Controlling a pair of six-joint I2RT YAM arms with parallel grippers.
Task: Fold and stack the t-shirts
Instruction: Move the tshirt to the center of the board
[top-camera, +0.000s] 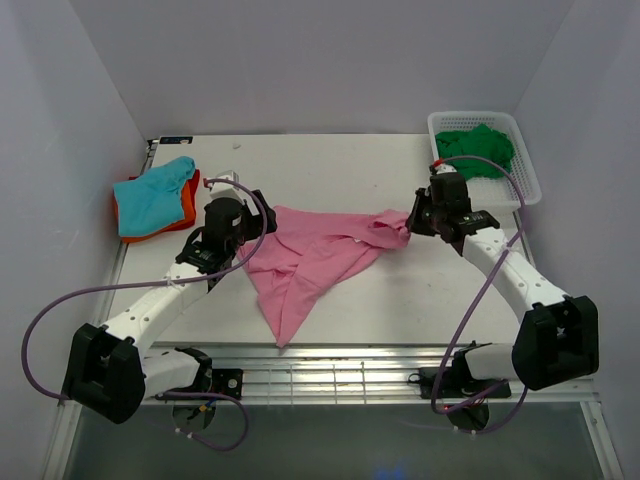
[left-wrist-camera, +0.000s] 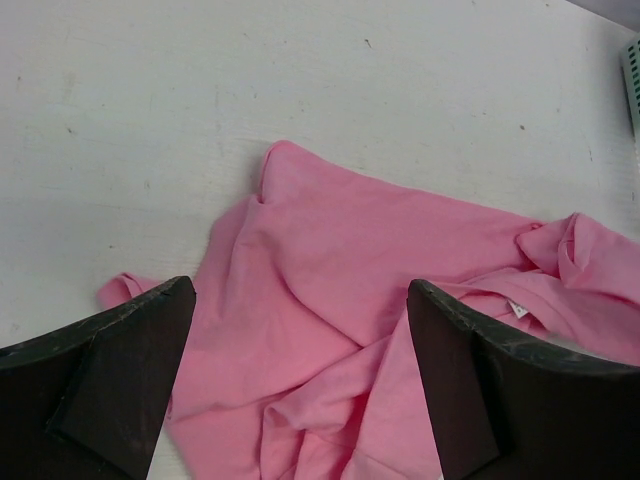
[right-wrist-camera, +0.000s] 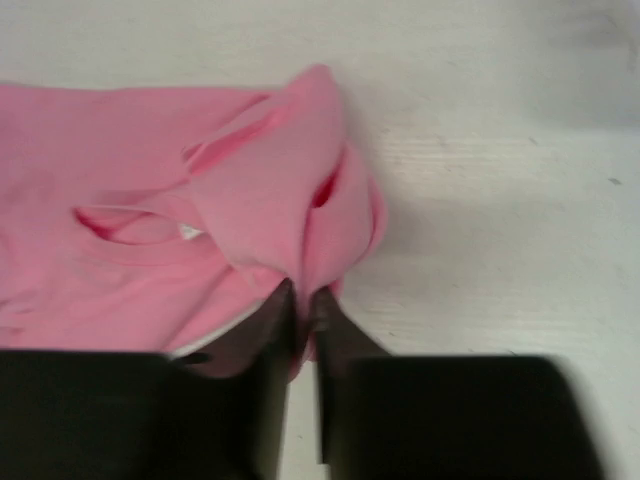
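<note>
A soft pink t-shirt is seen lying crumpled in the middle of a white, faintly scuffed table. It is spread into a rough triangle whose narrow point reaches toward the near edge. The cloth is matte cotton, gathered into loose ridges and overlapping folds. A neckline with a small white label is shown in the wrist views.

The shirt's right end is bunched into a thick fold and pinched between the pressed-together black fingers of the right gripper. The left gripper is held over the shirt's left part, its two dark, blunt fingers spread wide apart above the cloth.

At the table's left edge a teal t-shirt is heaped on an orange t-shirt, of which only a rim is shown. The left arm is placed between this pile and the pink shirt. In the far right corner a dark green t-shirt is held crumpled in a white plastic mesh basket, with the right wrist just in front of it. Purple cables are looped from both arms.
</note>
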